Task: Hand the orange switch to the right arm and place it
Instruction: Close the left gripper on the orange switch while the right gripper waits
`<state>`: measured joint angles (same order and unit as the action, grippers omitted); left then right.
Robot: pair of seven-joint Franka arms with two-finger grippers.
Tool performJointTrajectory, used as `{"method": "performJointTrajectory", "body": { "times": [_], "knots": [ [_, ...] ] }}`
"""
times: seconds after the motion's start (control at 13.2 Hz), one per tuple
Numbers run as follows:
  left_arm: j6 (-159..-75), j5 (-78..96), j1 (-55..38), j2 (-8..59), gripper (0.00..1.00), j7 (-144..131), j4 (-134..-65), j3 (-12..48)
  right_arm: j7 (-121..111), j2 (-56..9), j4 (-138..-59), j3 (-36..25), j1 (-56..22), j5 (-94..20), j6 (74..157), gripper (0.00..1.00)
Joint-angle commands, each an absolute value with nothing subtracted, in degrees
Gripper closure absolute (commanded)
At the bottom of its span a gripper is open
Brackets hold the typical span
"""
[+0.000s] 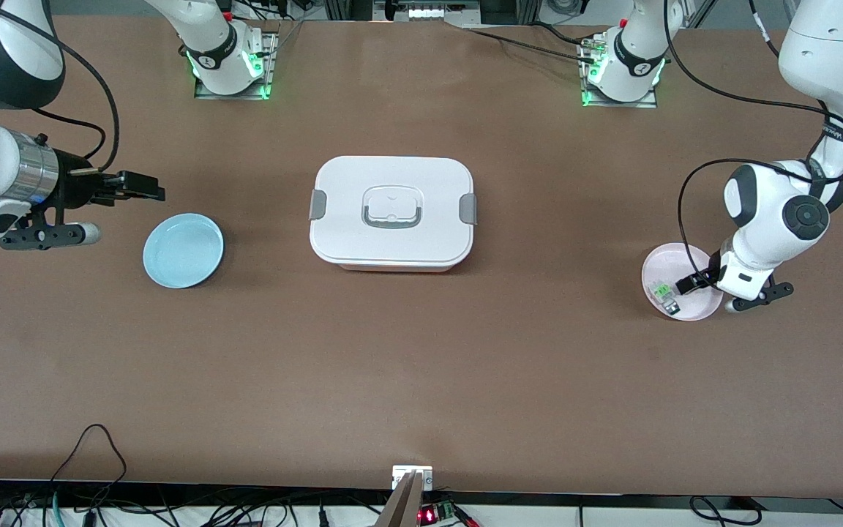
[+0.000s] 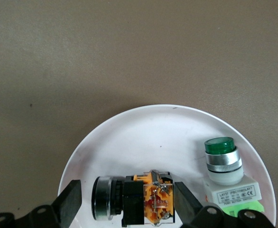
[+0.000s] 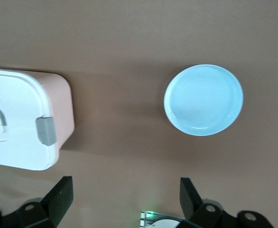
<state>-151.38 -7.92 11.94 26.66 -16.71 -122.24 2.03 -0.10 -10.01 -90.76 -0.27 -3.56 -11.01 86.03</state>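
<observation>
**Switch bracketed on the pink plate, right arm moving**

Fingers of the left gripper (image 2: 126, 204) stand on either side of the orange switch (image 2: 139, 199), a small black block-like part with an orange section and a round black-and-silver head, which lies on its side on the round pale pink plate (image 2: 143, 137). One finger looks to be touching the orange end of the part; the other stands just apart from the head, so the jaws are partly open around it and not yet clamped. The front view shows this gripper (image 1: 694, 281) low over the pink plate (image 1: 667, 260) at the left arm's end of the table.

Beside the switch on the same plate sits a small green-and-grey push-button part (image 2: 227, 171) with a round green cap, metal collar and grey labelled base, apart from the switch.

At the table's middle rests a white rectangular lidded box (image 1: 392, 212) with grey side latches and a recessed handle. Between it and the right arm's end lies a round light blue plate (image 1: 183, 250).

The right gripper (image 1: 145, 186) moves through the air near the blue plate, over bare brown tabletop (image 1: 421, 366), with its black fingers spread wide and nothing between them.
</observation>
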Motion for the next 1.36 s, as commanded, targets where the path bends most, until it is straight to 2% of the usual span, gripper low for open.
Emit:
{"method": "performJointTrajectory", "body": {
  "times": [0.0, 0.61, 0.91, 1.29],
  "knots": [
    [-151.87, -9.49, 12.48, 25.93, 0.12, -16.79, -122.34, 2.46, -0.26, -10.63, -90.79, -0.09, -3.69, -16.94, 85.52, 0.0],
    [-151.43, -9.32, 12.66, 25.22, 0.12, -19.23, -122.52, 2.55, -0.35, -14.59, -91.05, 0.97, -5.89, -32.5, 86.22, 0.0],
    [-151.87, -9.32, 12.66, 25.49, 0.12, -20.92, -122.43, 2.72, 0.62, -15.38, -93.77, 2.55, -6.06, -40.33, 89.82, 0.0],
    [-151.87, -8.97, 12.74, 25.05, 0.12, -20.83, -122.43, 2.9, 0.26, -15.21, -95.27, 2.46, -5.98, -41.66, 90.0, 0.0]
  ]
}}
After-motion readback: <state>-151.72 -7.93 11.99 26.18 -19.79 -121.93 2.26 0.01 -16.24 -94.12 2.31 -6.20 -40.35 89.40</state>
